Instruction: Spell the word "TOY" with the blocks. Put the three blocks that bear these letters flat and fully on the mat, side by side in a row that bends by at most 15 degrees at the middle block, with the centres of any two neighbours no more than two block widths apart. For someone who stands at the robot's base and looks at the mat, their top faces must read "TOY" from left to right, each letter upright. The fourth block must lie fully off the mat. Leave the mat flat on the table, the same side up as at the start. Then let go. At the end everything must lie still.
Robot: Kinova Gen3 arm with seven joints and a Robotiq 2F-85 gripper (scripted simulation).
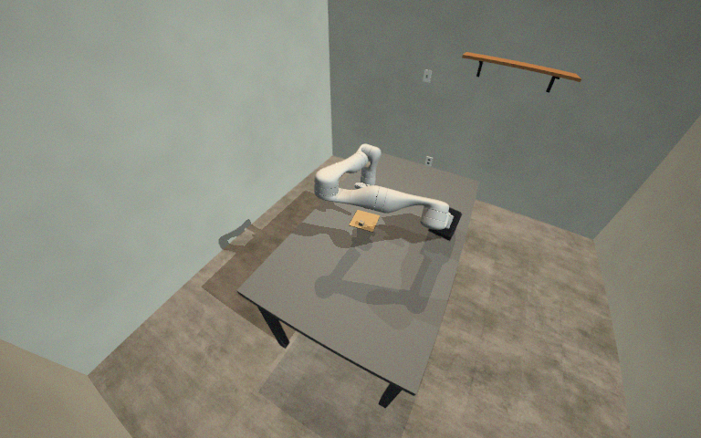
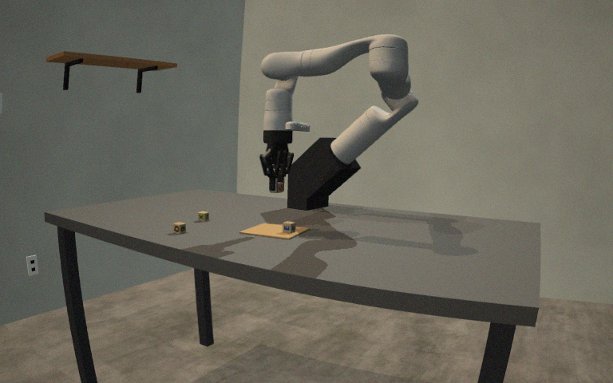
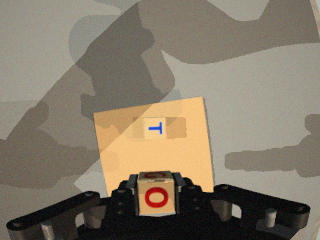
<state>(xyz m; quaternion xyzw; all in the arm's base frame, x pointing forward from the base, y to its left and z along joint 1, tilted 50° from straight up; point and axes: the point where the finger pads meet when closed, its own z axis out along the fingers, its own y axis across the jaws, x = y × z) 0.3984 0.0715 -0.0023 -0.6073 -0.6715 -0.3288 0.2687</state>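
Note:
My gripper [image 2: 276, 183] [image 3: 155, 185] is shut on a wooden block with a red O [image 2: 280, 186] [image 3: 156, 197] and holds it well above the table; the top view hides the fingers behind the arm. The tan mat [image 1: 371, 220] [image 2: 257, 230] [image 3: 127, 162] lies flat. The T block [image 1: 360, 224] [image 2: 288, 227] [image 3: 154, 128] stands on it, its blue T turned sideways in the wrist view. A block with a green X on its side [image 2: 203, 216] and a block with dark letters [image 2: 179, 227] stand off the mat; their top letters are unreadable.
The grey table [image 1: 320, 268] [image 2: 397, 266] carries the arm's black base [image 1: 453, 227] [image 2: 309, 180], behind the mat in the exterior view. The two blocks off the mat stand to its left in that view. A wooden shelf [image 1: 522, 66] [image 2: 112, 60] hangs on the wall. Arm shadows cross the table.

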